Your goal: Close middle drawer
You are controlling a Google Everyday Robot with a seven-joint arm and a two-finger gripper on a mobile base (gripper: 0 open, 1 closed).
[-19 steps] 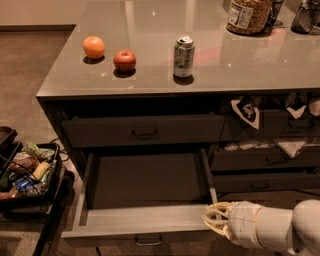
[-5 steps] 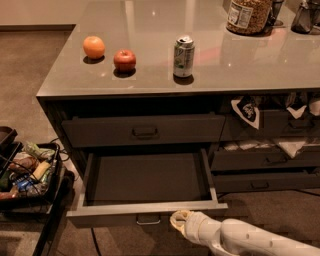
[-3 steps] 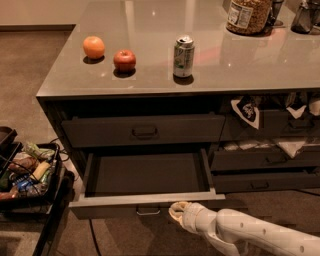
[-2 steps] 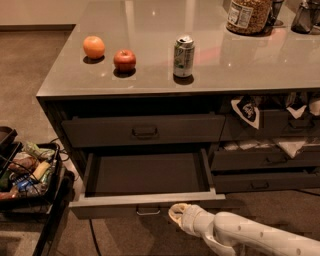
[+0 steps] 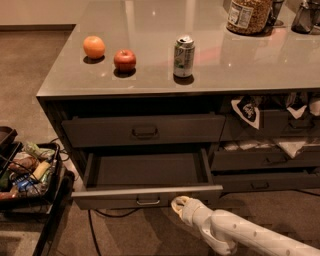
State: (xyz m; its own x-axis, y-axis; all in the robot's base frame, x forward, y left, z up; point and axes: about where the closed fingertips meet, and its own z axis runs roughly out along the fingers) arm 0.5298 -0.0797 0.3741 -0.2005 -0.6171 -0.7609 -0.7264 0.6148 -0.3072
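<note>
The middle drawer [image 5: 148, 196] stands pulled out from the dark grey cabinet, its plain grey inside bare, with a small bar handle [image 5: 148, 201] at the centre of its flat front. My gripper [image 5: 177, 204] is at the end of the white arm reaching in from the lower right. It sits against the drawer front, just right of the handle. The top drawer [image 5: 145, 131] above is shut.
An orange [image 5: 94, 47], an apple [image 5: 125, 60] and a can [image 5: 184, 55] stand on the grey counter [image 5: 240, 60]. A jar [image 5: 248, 15] stands at the back right. Right-hand drawers [image 5: 270, 160] hold snack bags. A black bin of items [image 5: 25, 172] stands on the floor at the left.
The drawer has slid inward from where it stood six seconds ago. My gripper moved from the drawer's right corner down and left to the front face near the handle.
</note>
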